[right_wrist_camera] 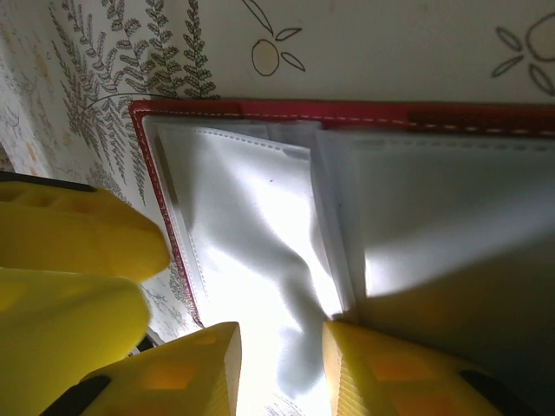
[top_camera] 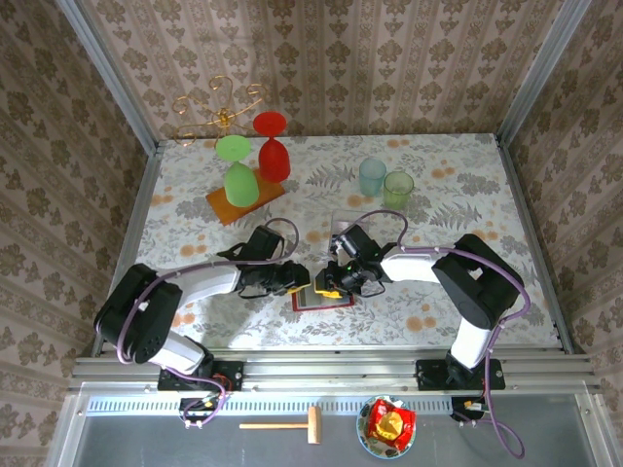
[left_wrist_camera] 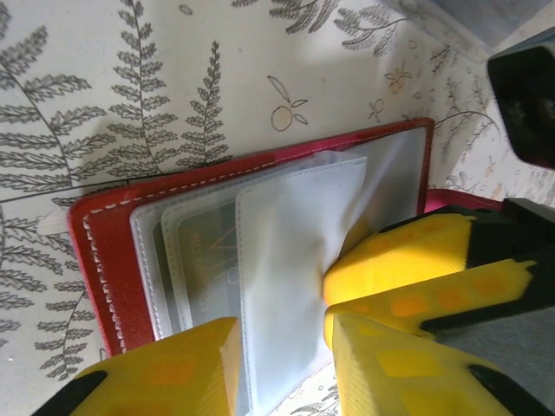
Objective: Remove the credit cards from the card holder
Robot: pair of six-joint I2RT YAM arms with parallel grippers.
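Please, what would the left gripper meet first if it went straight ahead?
Probably the greyish clear plastic pocket sheet of the open red folding card holder, lying right before the left gripper; depth is unclear.

Open red card holder (left_wrist_camera: 113, 251) on fern-print table (left_wrist_camera: 87, 87), clear pocket (left_wrist_camera: 286, 251) between left tool's (left_wrist_camera: 282, 347) parted yellow fingers (left_wrist_camera: 173, 368)

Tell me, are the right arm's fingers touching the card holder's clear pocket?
Touching. Left wrist view: the right fingers press into the clear pocket, creasing it.
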